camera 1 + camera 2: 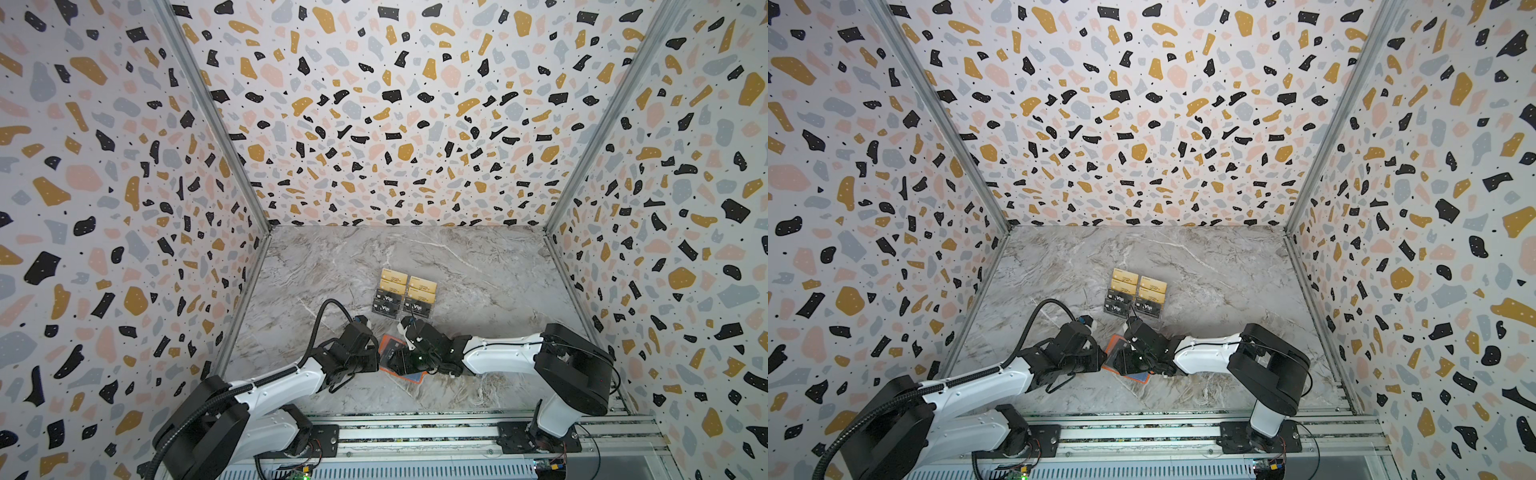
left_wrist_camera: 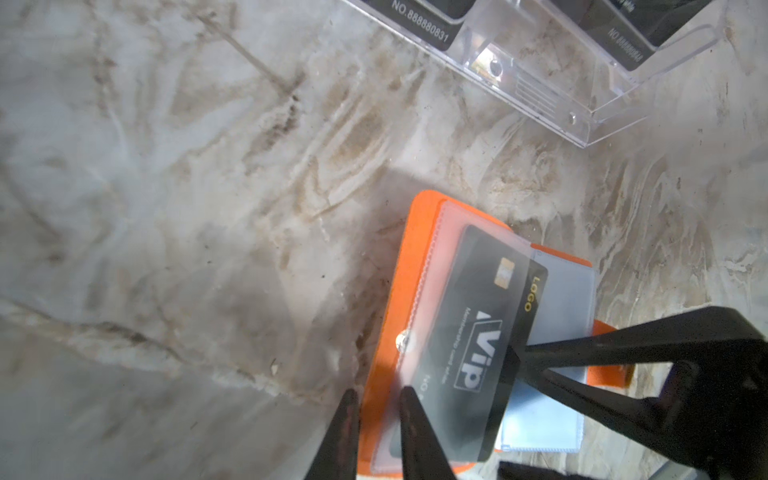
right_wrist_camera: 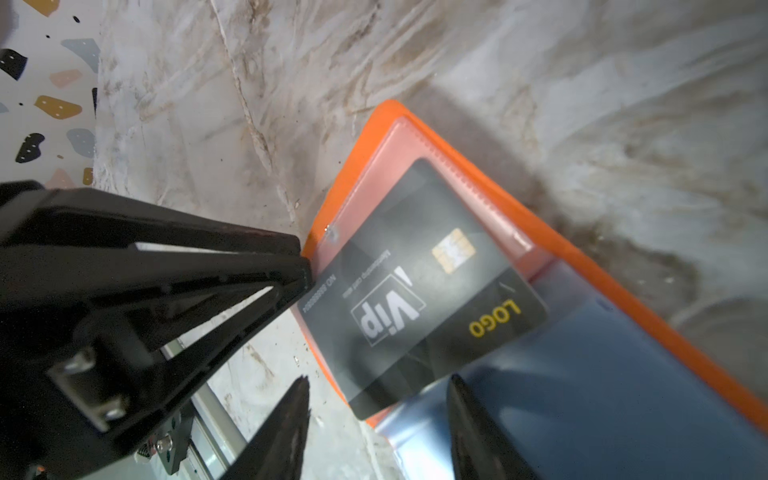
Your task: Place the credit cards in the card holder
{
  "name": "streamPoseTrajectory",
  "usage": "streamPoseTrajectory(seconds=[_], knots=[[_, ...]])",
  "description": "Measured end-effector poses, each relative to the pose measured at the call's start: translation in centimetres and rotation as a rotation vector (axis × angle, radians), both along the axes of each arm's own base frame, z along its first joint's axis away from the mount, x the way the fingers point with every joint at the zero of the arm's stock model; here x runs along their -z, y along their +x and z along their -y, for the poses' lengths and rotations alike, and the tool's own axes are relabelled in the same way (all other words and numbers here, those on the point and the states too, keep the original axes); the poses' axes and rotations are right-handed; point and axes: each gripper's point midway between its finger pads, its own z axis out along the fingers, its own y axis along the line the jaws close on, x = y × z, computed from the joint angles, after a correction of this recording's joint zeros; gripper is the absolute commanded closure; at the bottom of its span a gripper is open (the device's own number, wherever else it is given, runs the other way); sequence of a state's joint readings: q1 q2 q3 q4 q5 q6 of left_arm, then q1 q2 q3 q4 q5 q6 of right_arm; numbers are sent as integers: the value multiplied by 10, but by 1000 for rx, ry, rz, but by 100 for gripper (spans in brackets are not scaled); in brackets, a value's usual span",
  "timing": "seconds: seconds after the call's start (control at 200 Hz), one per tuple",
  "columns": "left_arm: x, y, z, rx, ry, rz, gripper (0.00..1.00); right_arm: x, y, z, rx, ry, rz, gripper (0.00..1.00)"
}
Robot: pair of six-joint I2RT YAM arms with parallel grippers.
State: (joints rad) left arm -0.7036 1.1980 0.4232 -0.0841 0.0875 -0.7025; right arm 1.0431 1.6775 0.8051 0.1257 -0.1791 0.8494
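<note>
I'm working over a grey-veined marble tabletop point(image 1: 478, 266), boxed in by speckled terrazzo-patterned walls point(image 1: 374, 104). The orange leather-like card holder point(image 2: 417, 232) lies open between my arms. A black "Vip" plastic card point(image 3: 407, 291) is mostly inside its clear sleeve point(image 3: 370, 183). My left gripper point(image 2: 379, 395) is narrowly parted at the sleeve's edge. My right gripper point(image 3: 380, 379) is spread wide, straddling the card's exposed corner.

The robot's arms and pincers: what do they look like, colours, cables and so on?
The left arm and right arm have white shells between bulky black joints. A ribbed black hose loops along the left one; thin black wires run on the right. The left gripper and right gripper end in slim black fingers tapering to points, braced by open triangular frames.
</note>
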Motion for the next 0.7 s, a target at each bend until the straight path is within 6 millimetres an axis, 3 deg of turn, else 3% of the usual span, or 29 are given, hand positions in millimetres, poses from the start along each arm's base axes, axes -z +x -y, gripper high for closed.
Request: streamPoseTrajectory(seconds=[0.305, 0.701], knots=[[1, 0, 2, 16, -1, -4, 78, 0, 16, -3, -1, -1, 6, 45], [-4, -8, 6, 34, -53, -9, 75, 2, 22, -15, -53, -22, 21, 47]])
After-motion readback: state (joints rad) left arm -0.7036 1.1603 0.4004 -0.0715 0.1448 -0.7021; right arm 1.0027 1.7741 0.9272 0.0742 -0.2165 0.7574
